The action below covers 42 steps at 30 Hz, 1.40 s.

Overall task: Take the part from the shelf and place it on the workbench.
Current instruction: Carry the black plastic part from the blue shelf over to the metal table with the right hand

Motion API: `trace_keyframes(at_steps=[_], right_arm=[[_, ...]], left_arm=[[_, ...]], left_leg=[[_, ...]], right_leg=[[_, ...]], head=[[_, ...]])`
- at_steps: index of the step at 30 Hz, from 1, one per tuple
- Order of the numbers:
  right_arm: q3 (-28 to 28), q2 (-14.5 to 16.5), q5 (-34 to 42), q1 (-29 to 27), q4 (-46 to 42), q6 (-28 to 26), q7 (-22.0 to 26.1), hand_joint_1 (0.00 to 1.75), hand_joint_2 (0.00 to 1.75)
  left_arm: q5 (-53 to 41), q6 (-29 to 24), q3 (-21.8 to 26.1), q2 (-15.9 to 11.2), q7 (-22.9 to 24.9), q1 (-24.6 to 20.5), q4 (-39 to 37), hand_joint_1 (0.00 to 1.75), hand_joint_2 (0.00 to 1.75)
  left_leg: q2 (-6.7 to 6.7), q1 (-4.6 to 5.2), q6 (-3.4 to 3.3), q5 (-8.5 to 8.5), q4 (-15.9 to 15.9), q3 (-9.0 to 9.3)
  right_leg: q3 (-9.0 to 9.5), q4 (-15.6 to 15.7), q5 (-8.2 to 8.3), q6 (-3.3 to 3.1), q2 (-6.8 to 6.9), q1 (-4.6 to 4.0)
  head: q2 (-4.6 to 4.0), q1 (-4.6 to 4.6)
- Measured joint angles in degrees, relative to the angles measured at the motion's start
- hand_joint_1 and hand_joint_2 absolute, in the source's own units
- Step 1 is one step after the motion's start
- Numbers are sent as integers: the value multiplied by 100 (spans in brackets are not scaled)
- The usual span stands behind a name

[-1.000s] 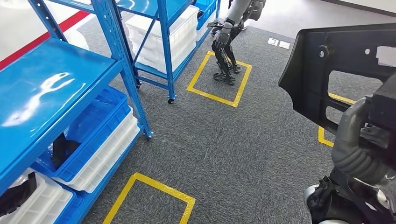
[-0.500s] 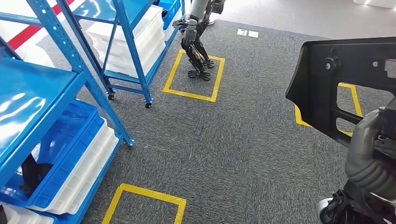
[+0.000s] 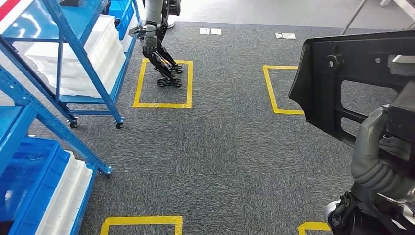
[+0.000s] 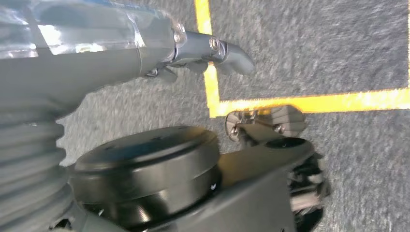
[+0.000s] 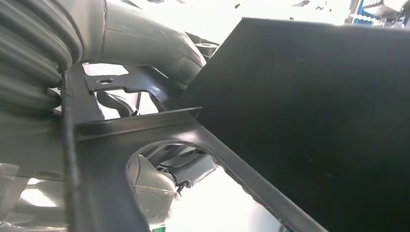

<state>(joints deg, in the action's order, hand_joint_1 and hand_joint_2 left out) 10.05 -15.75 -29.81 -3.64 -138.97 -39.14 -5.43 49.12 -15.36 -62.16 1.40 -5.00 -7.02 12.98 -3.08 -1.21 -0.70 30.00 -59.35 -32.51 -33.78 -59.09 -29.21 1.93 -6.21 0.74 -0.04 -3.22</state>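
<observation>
The part [image 3: 352, 73] is a large black plastic panel with cut-outs, held up at the right of the head view. My right hand [image 3: 394, 134] grips its lower edge, above the grey ribbed wrist. Close up in the right wrist view, the black part [image 5: 309, 111] has the hand's grey thumb [image 5: 145, 43] over its frame, and pale fingers [image 5: 154, 186] show through a cut-out. My left hand [image 4: 193, 48] hangs over the grey carpet with nothing in it, thumb out and fingers loosely apart.
Blue shelves [image 3: 54, 58] with white bins [image 3: 93, 44] and a blue bin [image 3: 24, 181] stand at the left. Another humanoid robot [image 3: 159, 49] stands in a yellow taped square [image 3: 164, 83]. More yellow squares [image 3: 274, 90] mark the grey carpet.
The camera has turned to the right: the shelves and the other robot have slid to the left of the picture. The part stays in my right hand.
</observation>
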Motion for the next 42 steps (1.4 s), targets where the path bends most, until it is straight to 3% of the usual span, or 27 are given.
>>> trace_keyframes(at_steps=[2, 3, 5, 6, 7, 9, 11, 13, 14, 16, 18, 20, 21, 23, 24, 25, 27, 29, 30, 31, 33, 35, 36, 37, 39, 40, 42], right_arm=[[-2, -40, -24, 37, -16, -1, -20, 175, 175], [-1, -55, -28, 53, -21, 0, -38, 175, 175], [-1, -66, -21, 56, -21, 1, -67, 175, 175], [-1, -70, -12, 55, -22, 2, -72, 175, 175], [-2, -78, 6, 55, -25, 1, -69, 175, 175], [-4, -101, 40, 63, -37, 1, -56, 175, 175], [-7, -123, 57, 80, -48, 1, -36, 175, 175], [-8, -139, 70, 88, -52, 0, -21, 175, 175], [-9, -148, 77, 84, -60, -1, -18, 175, 175], [-8, -159, 77, 123, -83, -1, -8, 175, 175], [0, -158, 39, 190, -91, 1, -5, 175, 175], [17, -155, -43, 260, -72, 2, -48, 175, 175], [37, -153, -101, 312, -58, 2, -84, 175, 175], [106, -149, -223, 447, -30, 2, -155, 175, 175], [145, -147, -274, 506, -17, 2, -175, 175, 175], [181, -145, -309, 560, -4, 2, -187, 175, 175], [233, -142, -335, 633, 20, 3, -196, 175, 175], [268, -140, -339, 671, 43, 3, -205, 175, 175], [281, -140, -344, 686, 52, 2, -209, 175, 175], [297, -142, -350, 711, 62, 2, -212, 175, 175], [332, -141, -363, 756, 85, 2, -213, 175, 175], [370, -138, -366, 765, 114, 2, -213, 175, 175], [387, -138, -365, 762, 129, 2, -213, 175, 175], [404, -137, -365, 762, 143, 2, -213, 175, 175], [428, -137, -365, 762, 166, 2, -213, 175, 175], [439, -137, -365, 766, 174, 2, -213, 175, 175], [459, -138, -367, 773, 186, 2, -213, 175, 175]], left_arm=[[5, -11, 0, 9, -70, 3, -1, 0, 175], [7, -15, 0, 15, -98, 11, -1, 0, 175], [8, -23, 0, 19, -138, 24, -2, 0, 175], [8, -28, 0, 21, -158, 22, -2, 0, 175], [8, -35, 0, 26, -177, 16, -2, 0, 175], [8, -51, 0, 39, -210, -6, -2, 0, 175], [9, -66, 0, 49, -227, -23, -2, 0, 175], [14, -74, 0, 52, -237, -31, -1, 0, 175], [17, -78, 0, 54, -244, -37, -1, 0, 175], [24, -78, 0, 57, -271, -47, 2, 0, 175], [39, -77, 0, 55, -301, -37, 2, 0, 175], [84, -67, 0, 50, -324, -12, 1, 0, 175], [115, -52, 0, 47, -335, -3, 1, 0, 175], [175, -11, 1, 40, -359, -2, 1, 0, 175], [195, 6, 2, 37, -370, -5, 1, 0, 175], [207, 18, 2, 33, -383, -7, 1, 0, 175], [219, 26, 2, 23, -397, -3, 0, 0, 175], [225, 26, 2, 11, -401, 0, -1, 0, 175], [226, 26, 2, 4, -402, -1, -2, 0, 175], [227, 26, 2, 2, -402, -2, -2, 0, 175], [227, 26, 2, -2, -403, 8, -2, 0, 175], [227, 26, 2, -11, -403, 24, -5, 0, 175], [227, 26, 2, -17, -403, 28, -8, 0, 175], [227, 26, 2, -22, -403, 27, -9, 0, 175], [227, 26, 2, -23, -403, 12, -10, 0, 175], [227, 26, 2, -21, -403, 1, -11, 0, 175], [227, 26, 3, -10, -403, -16, -12, 0, 175]], left_leg=[[217, 14, -58, 15, 31, 50], [330, 29, -76, 35, 32, 66], [540, 50, -86, 77, 32, 95], [632, 58, -80, 99, 32, 115], [712, 65, -73, 121, 32, 143], [838, 81, -46, 169, 35, 203], [930, 97, -3, 203, 39, 233], [1029, 99, 49, 221, 66, 271], [997, 89, 78, 244, 70, 298], [660, 72, 116, 399, -137, 243], [303, 68, 125, 710, -807, -99], [260, 73, 127, 868, -1434, -501], [263, 72, 127, 782, -1485, -589], [175, 61, 124, 318, -970, -459], [10, 43, 119, 123, -618, -330], [-135, 25, 112, -7, -322, -213], [-288, 15, 83, -23, -99, -115], [-128, 20, 32, -25, -61, -84], [-32, 15, -2, -24, -42, -62], [73, 10, -31, -22, -21, -40], [296, 29, -76, 4, -3, -7], [526, 59, -92, 43, -4, 11], [632, 70, -92, 67, -5, 28], [728, 78, -87, 92, -5, 55], [877, 88, -68, 146, 0, 129], [935, 98, -51, 171, 2, 157], [1035, 109, -12, 201, 12, 187]], right_leg=[[-263, -519, -262, 52, 381, -14], [-461, -895, -425, 75, 506, -11], [-747, -1423, -567, 98, 584, -3], [-747, -1407, -479, 94, 603, -3], [-634, -1183, -301, 78, 633, -8], [-244, -433, 62, 14, 808, -50], [-17, 18, 159, -66, 966, -115], [4, 94, 132, -135, 921, -149], [26, 132, 145, -165, 868, -140], [86, 221, 179, -228, 769, -109], [113, 253, 188, -271, 661, -97], [116, 245, 177, -286, 508, -102], [120, 235, 168, -285, 423, -101], [134, 193, 132, -259, 256, -83], [133, 159, 103, -233, 183, -77], [122, 118, 74, -203, 111, -69], [85, 78, 51, -135, -24, -45], [55, 88, 60, -79, -147, -21], [26, 46, 32, -53, -84, -30], [-49, -97, -51, -28, 56, -41], [-365, -706, -351, 21, 432, -52], [-726, -1367, -576, 49, 578, -34], [-793, -1472, -545, 50, 600, -28], [-743, -1356, -405, 39, 618, -26], [-388, -648, -2, -15, 750, -52], [-210, -297, 119, -54, 851, -85], [-45, 31, 154, -120, 986, -153]], head=[[0, -75], [0, -111], [0, -146], [0, -163], [0, -180], [0, -205], [0, -216], [0, -216], [0, -216], [0, -193], [0, -116], [0, -51], [0, -37], [0, -9], [0, 6], [0, 19], [0, 27], [0, 25], [0, 7], [0, -29], [0, -114], [0, -163], [0, -180], [0, -197], [0, -220], [0, -223], [0, -223]])
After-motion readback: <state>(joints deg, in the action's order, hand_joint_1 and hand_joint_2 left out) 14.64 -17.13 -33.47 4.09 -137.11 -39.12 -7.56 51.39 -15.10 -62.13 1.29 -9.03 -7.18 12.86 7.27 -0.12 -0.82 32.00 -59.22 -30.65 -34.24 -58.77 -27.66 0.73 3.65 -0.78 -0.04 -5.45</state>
